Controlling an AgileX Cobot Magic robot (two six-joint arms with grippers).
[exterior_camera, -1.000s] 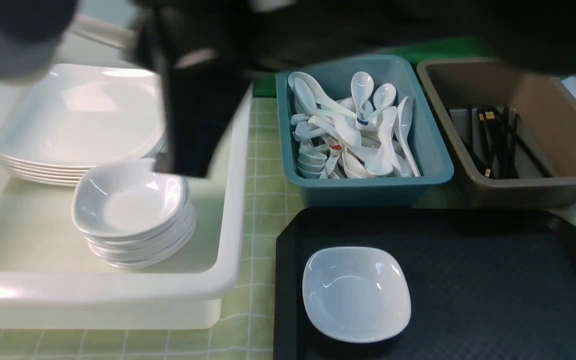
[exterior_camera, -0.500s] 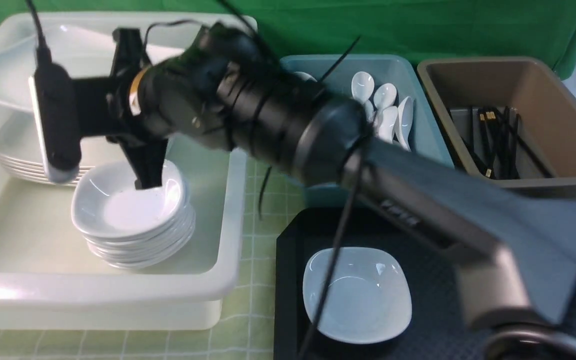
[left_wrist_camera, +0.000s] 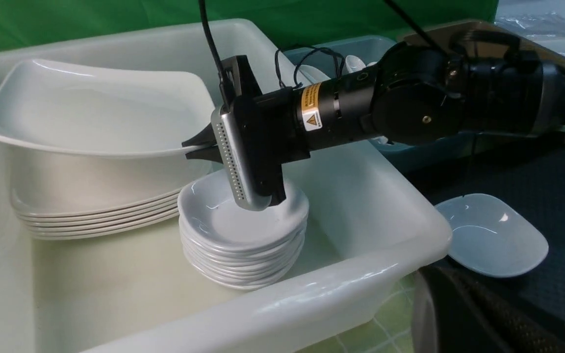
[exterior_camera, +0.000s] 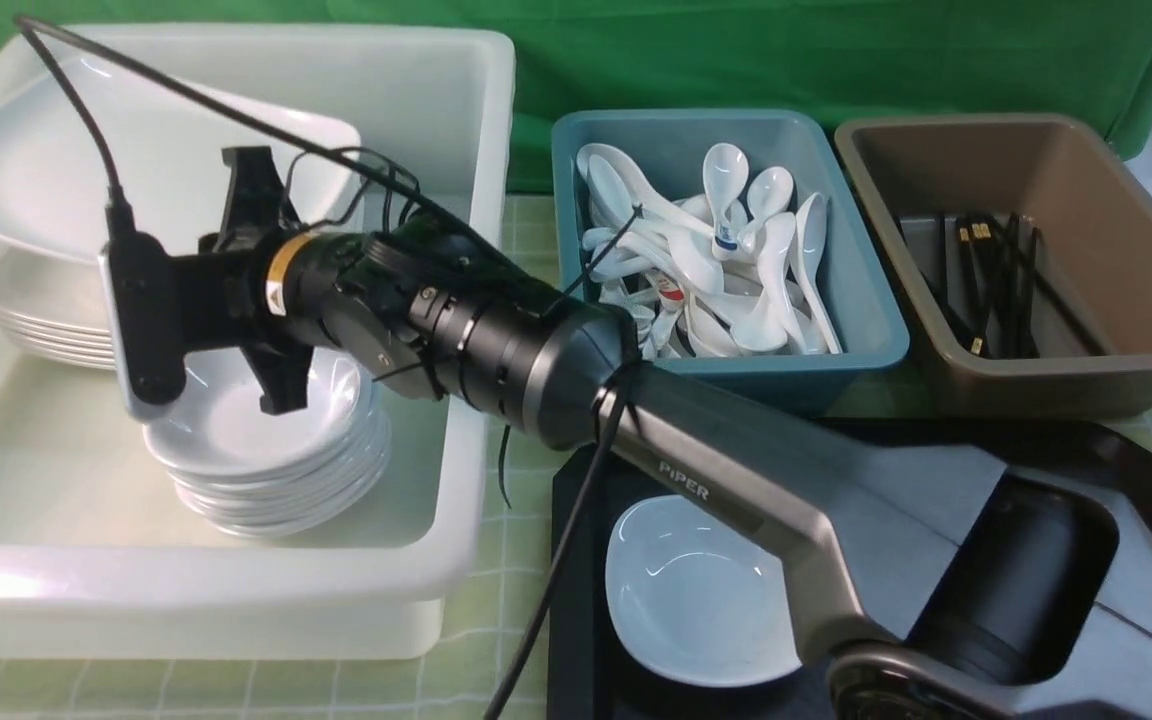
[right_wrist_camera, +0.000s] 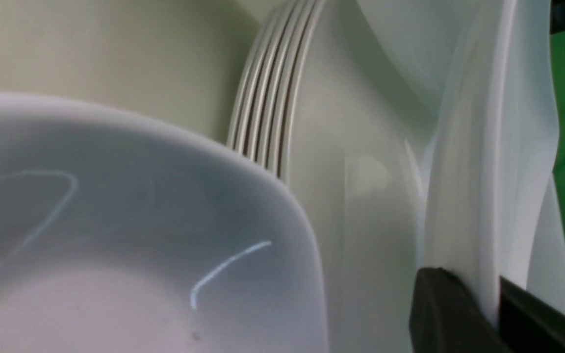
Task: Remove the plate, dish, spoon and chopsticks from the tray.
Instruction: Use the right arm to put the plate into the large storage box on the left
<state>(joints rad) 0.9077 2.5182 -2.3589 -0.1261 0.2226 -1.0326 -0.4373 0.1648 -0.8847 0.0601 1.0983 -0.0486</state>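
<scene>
Over the white bin's (left_wrist_camera: 361, 274) plate stack (left_wrist_camera: 91, 220), the right arm's jaws pinch the tilted plate (left_wrist_camera: 96, 113) by its rim, not yet set down. Only the dish (exterior_camera: 686, 590) shows on the tray (left_wrist_camera: 557, 206); no spoon or chopsticks appear there, though the arm hides part of it. Left arm's jaws, out of view, are closed.

Black arm (exterior_camera: 496, 350), grey PiPER-marked link (exterior_camera: 736, 480), yellow warning label (left_wrist_camera: 312, 105), trailing black cables (exterior_camera: 558, 556)
</scene>
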